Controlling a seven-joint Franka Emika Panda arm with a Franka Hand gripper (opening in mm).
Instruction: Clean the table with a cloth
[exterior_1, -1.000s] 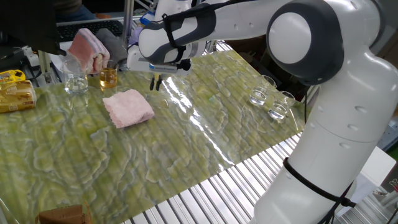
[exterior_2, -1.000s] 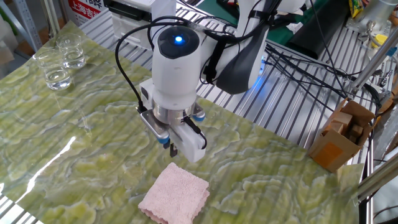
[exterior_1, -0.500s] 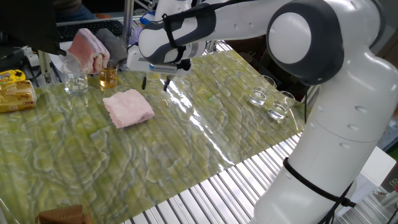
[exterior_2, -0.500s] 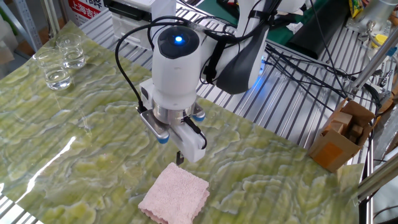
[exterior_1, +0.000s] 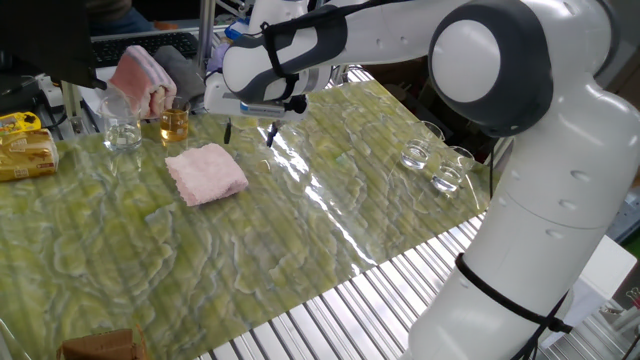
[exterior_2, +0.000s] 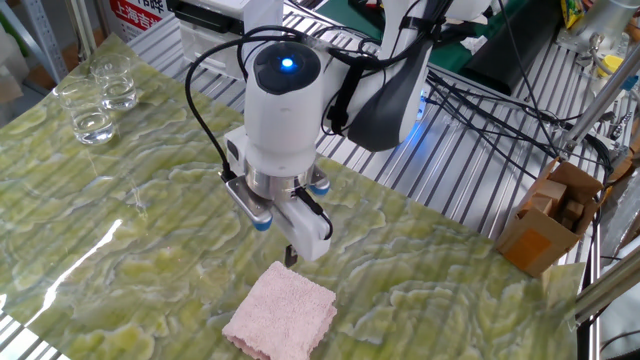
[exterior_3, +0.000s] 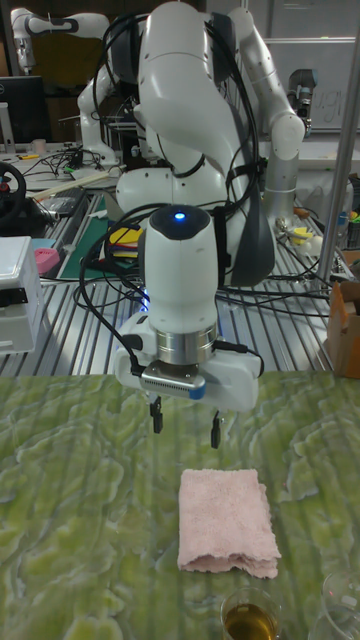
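Observation:
The pale pink cloth (exterior_1: 206, 172) lies flat and folded on the yellow-green marbled table (exterior_1: 300, 235), towards its far left. My gripper (exterior_1: 249, 134) hangs just above the table behind the cloth, open, with nothing between its fingers. In the other fixed view the gripper (exterior_2: 276, 242) points down just beyond the far edge of the cloth (exterior_2: 282, 312). The tall fixed view shows both fingertips spread apart, the gripper (exterior_3: 185, 424) hovering a short way behind the cloth (exterior_3: 227, 520) without touching it.
A folded pink-and-white towel (exterior_1: 143, 80), a clear glass (exterior_1: 122, 130) and a glass of amber liquid (exterior_1: 174, 124) stand behind the cloth. Yellow packets (exterior_1: 25, 150) lie at the left edge. Two clear glasses (exterior_1: 432, 165) stand at the right. A cardboard box (exterior_2: 555, 215) sits off the table.

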